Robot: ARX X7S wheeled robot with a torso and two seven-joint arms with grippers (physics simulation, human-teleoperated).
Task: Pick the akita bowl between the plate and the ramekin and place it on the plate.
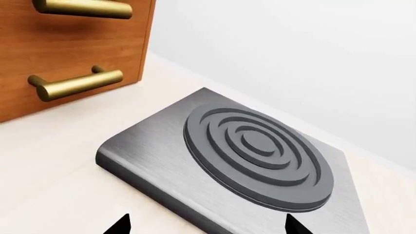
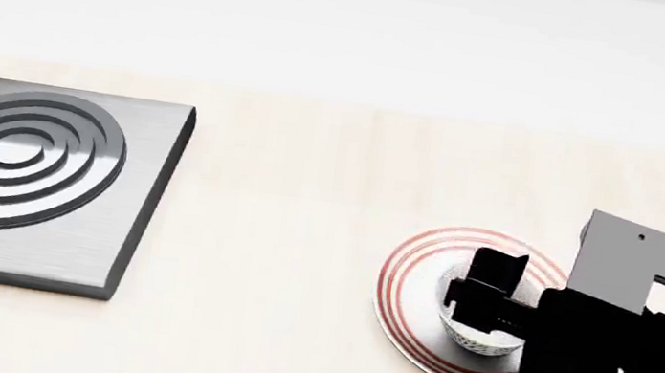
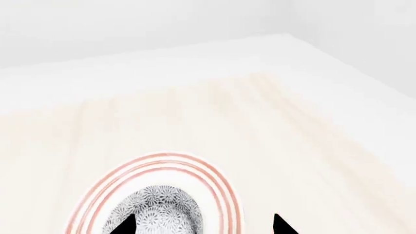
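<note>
Akita bowl [image 2: 477,337] sat on plate [image 2: 416,255], under right gripper [image 3: 202,225]. Fingertips spread, straddling bowl, one tip overlapping its rim; contact unclear. Left gripper [image 1: 206,225] spread, empty, above grey ringed slab [image 1: 254,146] on table [image 2: 292,201].

Head cam: high, looking steeply down on the counter [image 2: 292,201]; burner plate [image 2: 37,177] at left, plate [image 2: 426,257] at right. Left wrist cam: low and close, angled across the burner plate [image 1: 215,161] toward the cabinet [image 1: 71,44]; shares the burner with head. Right wrist cam: close above the plate [image 3: 215,180], facing the far wall; shares the plate with head.
</note>
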